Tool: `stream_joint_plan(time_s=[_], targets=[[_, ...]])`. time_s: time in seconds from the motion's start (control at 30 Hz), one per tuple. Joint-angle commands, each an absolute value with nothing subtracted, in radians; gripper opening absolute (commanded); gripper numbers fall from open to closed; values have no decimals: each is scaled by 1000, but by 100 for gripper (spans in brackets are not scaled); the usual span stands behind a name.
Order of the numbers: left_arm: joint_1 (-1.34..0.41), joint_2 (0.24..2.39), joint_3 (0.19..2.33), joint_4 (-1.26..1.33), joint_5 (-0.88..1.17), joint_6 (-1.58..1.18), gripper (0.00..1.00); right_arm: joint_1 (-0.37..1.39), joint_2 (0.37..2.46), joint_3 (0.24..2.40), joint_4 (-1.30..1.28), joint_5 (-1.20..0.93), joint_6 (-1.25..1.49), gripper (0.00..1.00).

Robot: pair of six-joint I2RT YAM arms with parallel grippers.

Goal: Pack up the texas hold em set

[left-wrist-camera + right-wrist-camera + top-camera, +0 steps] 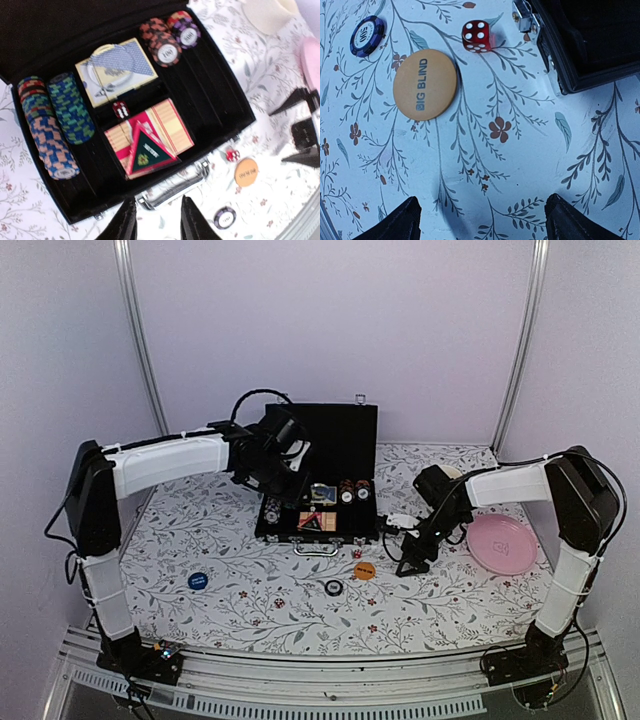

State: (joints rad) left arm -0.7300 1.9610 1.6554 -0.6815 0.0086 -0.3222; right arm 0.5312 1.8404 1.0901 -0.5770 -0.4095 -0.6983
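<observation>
Right wrist view has my right gripper (485, 225) hanging over the flowered tablecloth (530, 165), fingers spread wide with nothing between them. Ahead of it the red die (476, 36) lies just beside the front corner of the open briefcase (600, 35). The orange Big Blind button (424, 84) is near the die and a purple chip (367, 35) sits farther off.

On the left wrist view, my left gripper (157, 227) hovers by the case handle (172, 192). Its fingers are parted a little and look empty, though only the tips show. Chip stacks (47, 135), two card decks (115, 67), the triangle token (147, 150) and a second die (119, 109) sit inside the case.

I expect the loose die to be light, hard and slick. I would pinch it low across two flat faces, or it may squirt out. The button looks thin and stiff and lies flat, so I would take it by opposite edges, pressing into the cloth. A blue button (198, 580) lies well apart, toward the left arm.
</observation>
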Motion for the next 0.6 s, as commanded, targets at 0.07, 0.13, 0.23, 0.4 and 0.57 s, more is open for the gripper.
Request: stream_joint_plan(time_s=[0.07, 0.13, 0.23, 0.4, 0.57], targets=[[-866, 1807, 1429, -778, 61, -326, 32, 540, 1863, 1115, -591, -415, -710, 85], [-915, 1776, 1373, -806, 65, -338, 32, 540, 1864, 1115, -592, -415, -710, 85], [-979, 1751, 1297, -840, 71, -372, 34, 541, 1867, 1117, -594, -416, -710, 85], [-1048, 1738, 1205, -842, 86, -429, 39, 545, 1871, 1118, -594, -411, -710, 85], [-1067, 1765, 1167, -826, 60, -452, 39, 549, 1873, 1118, -595, -414, -710, 85]])
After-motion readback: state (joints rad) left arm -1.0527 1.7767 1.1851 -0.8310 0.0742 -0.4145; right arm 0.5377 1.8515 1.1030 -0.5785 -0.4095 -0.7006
